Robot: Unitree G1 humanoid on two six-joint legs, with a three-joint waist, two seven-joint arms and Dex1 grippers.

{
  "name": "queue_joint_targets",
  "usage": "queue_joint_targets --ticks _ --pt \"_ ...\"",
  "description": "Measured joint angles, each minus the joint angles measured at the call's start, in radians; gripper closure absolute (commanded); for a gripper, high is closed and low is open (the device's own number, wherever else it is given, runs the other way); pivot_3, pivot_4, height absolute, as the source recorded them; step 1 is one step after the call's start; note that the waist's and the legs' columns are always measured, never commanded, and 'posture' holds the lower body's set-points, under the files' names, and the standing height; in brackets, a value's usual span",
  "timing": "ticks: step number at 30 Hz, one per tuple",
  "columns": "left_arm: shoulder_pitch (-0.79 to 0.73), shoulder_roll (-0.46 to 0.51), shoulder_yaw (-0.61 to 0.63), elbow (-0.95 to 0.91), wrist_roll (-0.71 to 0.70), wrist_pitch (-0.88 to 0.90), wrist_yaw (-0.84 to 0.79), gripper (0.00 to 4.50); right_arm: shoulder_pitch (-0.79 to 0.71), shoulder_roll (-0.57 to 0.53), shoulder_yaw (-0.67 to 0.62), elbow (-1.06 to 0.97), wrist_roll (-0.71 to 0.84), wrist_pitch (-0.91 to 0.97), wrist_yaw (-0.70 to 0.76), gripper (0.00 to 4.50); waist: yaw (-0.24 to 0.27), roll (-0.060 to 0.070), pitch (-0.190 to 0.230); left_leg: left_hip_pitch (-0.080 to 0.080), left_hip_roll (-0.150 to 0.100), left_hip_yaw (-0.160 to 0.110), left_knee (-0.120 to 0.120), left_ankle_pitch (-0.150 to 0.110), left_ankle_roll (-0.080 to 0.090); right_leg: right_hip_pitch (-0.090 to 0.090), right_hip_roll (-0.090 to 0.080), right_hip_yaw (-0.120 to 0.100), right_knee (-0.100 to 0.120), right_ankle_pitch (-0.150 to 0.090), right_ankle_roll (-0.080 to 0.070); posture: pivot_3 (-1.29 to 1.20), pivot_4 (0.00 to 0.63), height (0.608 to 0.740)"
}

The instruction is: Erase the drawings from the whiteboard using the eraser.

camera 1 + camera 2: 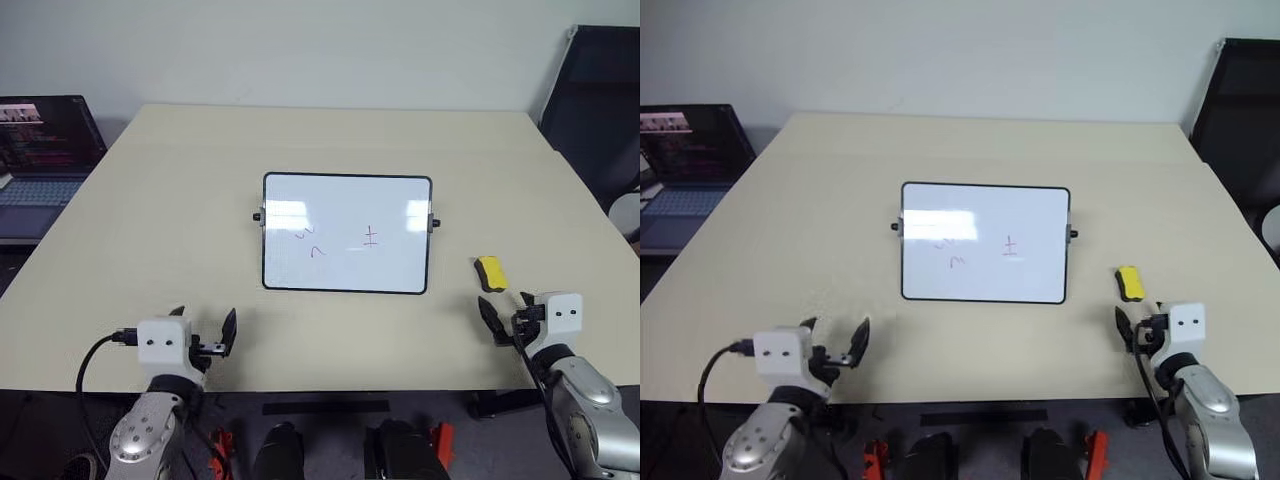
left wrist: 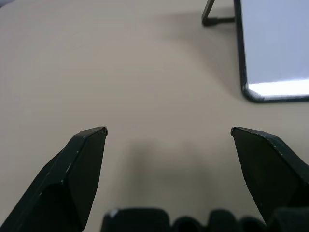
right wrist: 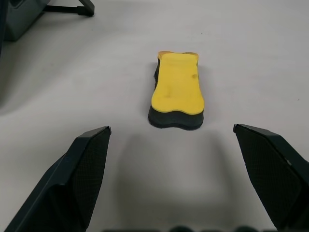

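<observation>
The whiteboard (image 1: 347,234) stood propped up near the middle of the beige surface (image 1: 180,200), its black frame square to the near edge. The drawings (image 1: 340,240) sat around its centre: dark squiggles on the left half and a reddish cross-like mark to their right. Bright glare patches crossed the board's upper part.

The eraser (image 1: 490,273) lay yellow side up on the surface, just beside the board's near right corner but apart from it, toward the right edge. Nothing stood between it and the right gripper (image 1: 505,318), which hovered near the front edge with its two black fingers (image 3: 82,174) spread wide, empty, the eraser straight ahead of them and untouched.

The left gripper (image 1: 205,335) hung over the front edge on the left side, also wide open and holding nothing, with bare surface ahead and the board's near left corner off to one side.

A laptop (image 1: 45,150) stood off the surface's far left corner, its screen lit. A dark chair (image 1: 600,110) stood beyond the far right corner.
</observation>
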Motion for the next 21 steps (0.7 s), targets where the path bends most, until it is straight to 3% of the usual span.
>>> queue_joint_targets --ticks 7,16,21 --pt "-0.027 0.024 -0.007 0.037 0.011 -0.030 -0.046 0.00 -0.032 -0.019 0.025 -0.004 -0.031 0.008 0.009 0.04 -0.001 0.000 0.000 -0.003 0.000 0.001 0.011 -0.004 0.003 0.001 0.000 0.002 0.000 0.000 0.000 0.00 0.150 0.740" --pt "-0.046 0.266 0.015 0.001 -0.125 -0.022 -0.340 0.00 -0.053 -0.065 0.019 -0.180 0.134 0.170 0.089 0.04 0.000 0.001 0.000 -0.008 0.001 0.001 0.011 -0.006 0.004 -0.004 0.001 0.002 0.000 0.000 0.000 0.00 0.150 0.740" --pt "-0.161 0.410 0.060 -0.009 -0.243 0.064 -0.467 0.00 -0.119 -0.077 -0.022 -0.218 0.210 0.287 0.044 0.04 0.001 0.002 0.001 -0.008 0.001 0.001 0.012 -0.006 0.004 -0.004 0.001 0.002 0.001 0.000 0.000 0.00 0.150 0.740"
